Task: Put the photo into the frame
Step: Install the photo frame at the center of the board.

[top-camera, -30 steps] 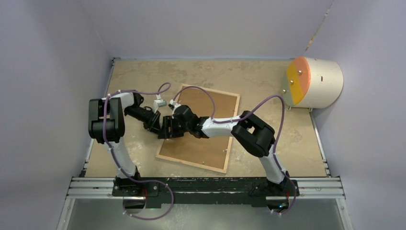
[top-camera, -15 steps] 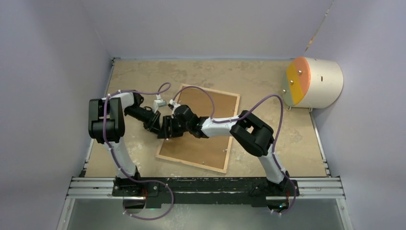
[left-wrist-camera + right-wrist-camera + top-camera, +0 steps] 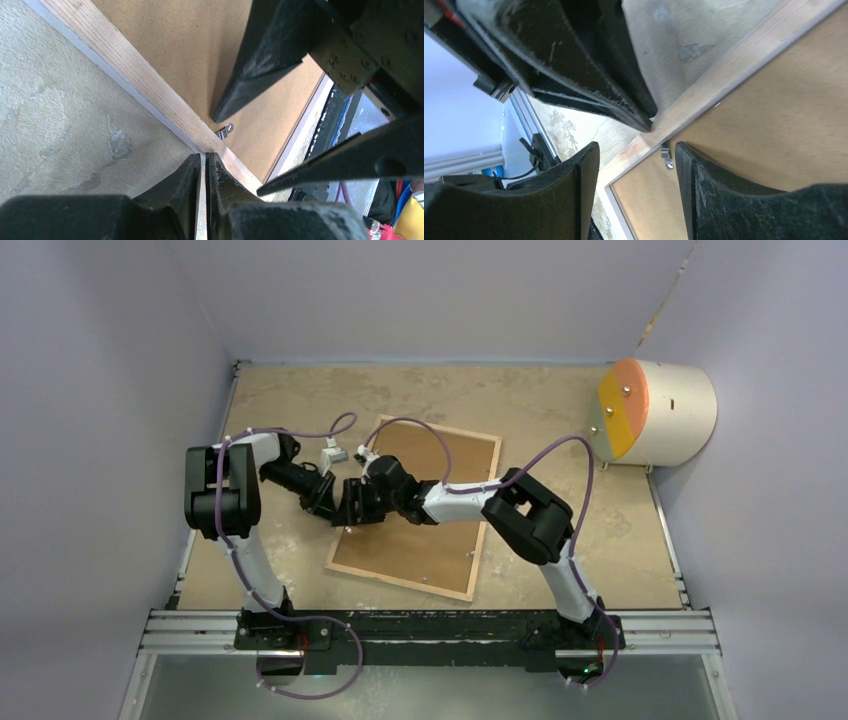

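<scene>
The frame (image 3: 400,581) lies back side up on the table, with the brown backing board (image 3: 420,545) in it. The photo is hidden. My left gripper (image 3: 338,512) is at the frame's left rim. In the left wrist view it (image 3: 206,165) is shut on the thin pale edge of the light-wood rim (image 3: 150,82). My right gripper (image 3: 352,508) is just beside it. In the right wrist view it (image 3: 636,150) is open, its jaws astride the rim (image 3: 724,72) and a small metal clip (image 3: 666,155) on the backing board (image 3: 774,125).
A white cylinder with an orange and yellow face (image 3: 655,412) stands at the back right. The small white block (image 3: 333,453) by the frame's far left corner is my left wrist camera. Walls close in the left, back and right. A metal rail (image 3: 430,630) runs along the near edge.
My right gripper has shifted slightly right and away along the frame's left rim. The left arm and the frame have not visibly moved.
</scene>
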Controlling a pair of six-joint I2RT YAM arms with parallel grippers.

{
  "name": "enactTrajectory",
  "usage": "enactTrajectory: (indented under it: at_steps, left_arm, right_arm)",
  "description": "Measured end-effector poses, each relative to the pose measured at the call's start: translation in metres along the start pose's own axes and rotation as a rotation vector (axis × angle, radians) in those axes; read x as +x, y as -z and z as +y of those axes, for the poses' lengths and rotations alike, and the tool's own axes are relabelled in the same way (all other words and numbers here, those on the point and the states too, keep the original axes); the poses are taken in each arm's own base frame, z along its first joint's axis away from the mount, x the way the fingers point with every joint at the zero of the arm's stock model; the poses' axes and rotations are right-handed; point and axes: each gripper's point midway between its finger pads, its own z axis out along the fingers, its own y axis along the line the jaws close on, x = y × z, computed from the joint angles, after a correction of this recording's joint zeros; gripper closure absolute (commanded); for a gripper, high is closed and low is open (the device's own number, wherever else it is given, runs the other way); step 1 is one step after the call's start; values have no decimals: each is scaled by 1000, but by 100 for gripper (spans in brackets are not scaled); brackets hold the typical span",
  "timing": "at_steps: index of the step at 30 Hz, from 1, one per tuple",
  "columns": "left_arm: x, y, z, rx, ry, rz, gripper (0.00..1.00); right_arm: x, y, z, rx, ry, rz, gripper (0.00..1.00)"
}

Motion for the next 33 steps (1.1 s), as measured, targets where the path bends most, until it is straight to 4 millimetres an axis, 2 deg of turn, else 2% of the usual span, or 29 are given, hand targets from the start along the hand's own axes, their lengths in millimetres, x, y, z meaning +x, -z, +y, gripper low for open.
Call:
enactTrajectory:
  at_steps: [5,9,20,33]
  left_arm:
    - [0,0,0,0,-1,0,89]
    - [0,0,0,0,0,0,90]
    - [0,0,0,0,0,0,90]
    - [0,0,0,0,0,0,91]
  right_arm:
    - [-14,5,-12,9,-20,-21,41]
    - [-17,5,-14,9,-23,-27,42]
    - [6,1,1,-32,-26,22,45]
    - [10,-1,5,-58,-42,41,45]
